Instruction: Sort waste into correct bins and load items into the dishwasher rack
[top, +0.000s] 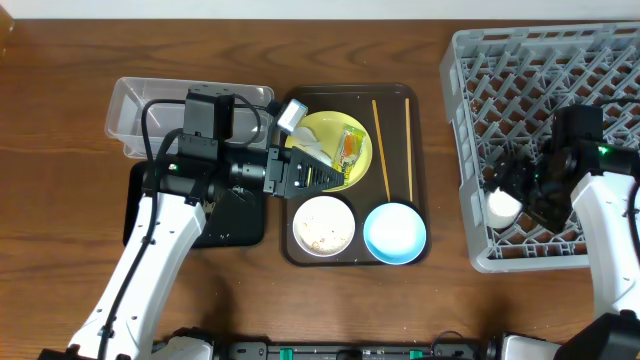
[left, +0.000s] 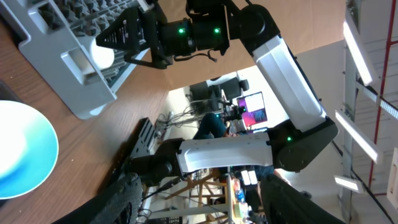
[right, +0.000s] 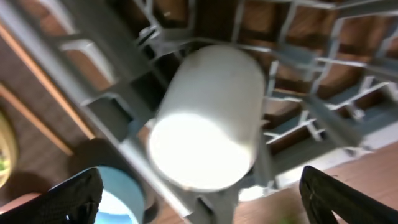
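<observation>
White cup lies tipped in rack, my right claw spread open over it; it could roll. My left claw is open beside wrapper on plate; 1 finger may snag the plate.

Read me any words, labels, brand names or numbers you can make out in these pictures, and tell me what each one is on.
No text can be read anywhere.
Snack wrapper on the yellow plate: printed, but too small to read.
Computer screen in the background of the left wrist view: lit, but too blurred to read.
</observation>
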